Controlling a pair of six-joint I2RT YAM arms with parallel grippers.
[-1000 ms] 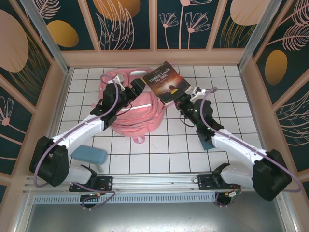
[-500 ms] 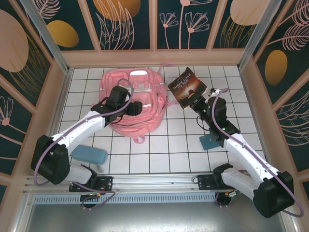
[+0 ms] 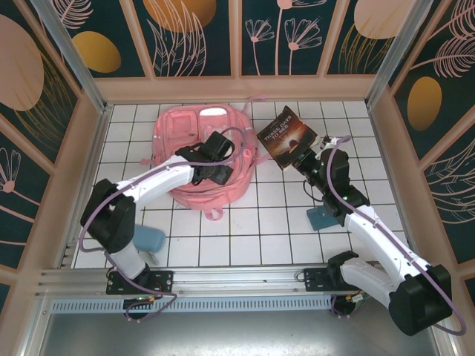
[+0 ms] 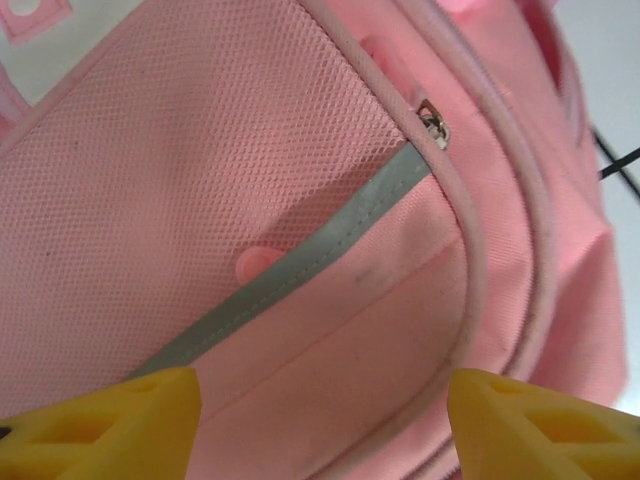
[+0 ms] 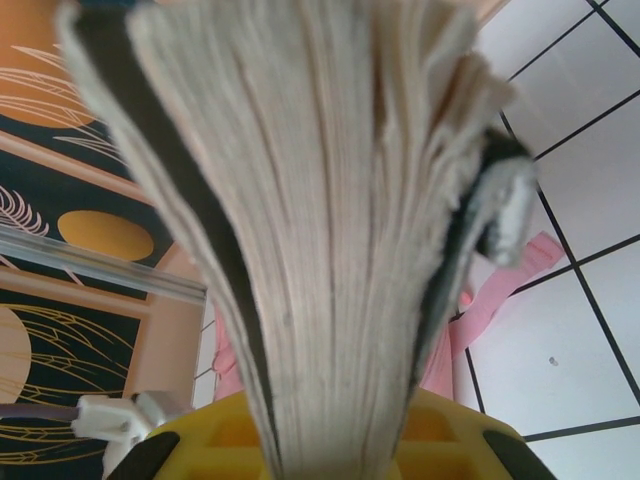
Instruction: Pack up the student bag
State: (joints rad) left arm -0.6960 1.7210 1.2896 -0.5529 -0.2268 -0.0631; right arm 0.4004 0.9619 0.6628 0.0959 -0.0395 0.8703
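Note:
The student bag (image 3: 194, 141) is a large pink backpack lying flat on the white tiled floor at the back centre. My left gripper (image 3: 221, 172) hangs over its lower right part, open. In the left wrist view its yellow fingertips (image 4: 100, 420) stand wide apart over the bag's front pocket (image 4: 340, 350), below a grey stripe (image 4: 300, 268) and a zipper pull (image 4: 433, 122). My right gripper (image 3: 306, 159) is shut on a dark paperback book (image 3: 286, 136), held tilted in the air just right of the bag. The book's page edges (image 5: 330, 200) rise from between the yellow jaws.
A small blue case (image 3: 148, 239) lies near the front left, partly behind the left arm. A teal object (image 3: 323, 218) sits on the floor beside the right arm. A pink strap loop (image 3: 215, 214) pokes out below the bag. Patterned walls enclose the floor.
My left arm moved toward the front over the bag, from its upper part to its lower part, with its jaws narrowing somewhat. My right gripper carried the book off the bag to the right, then stayed still.

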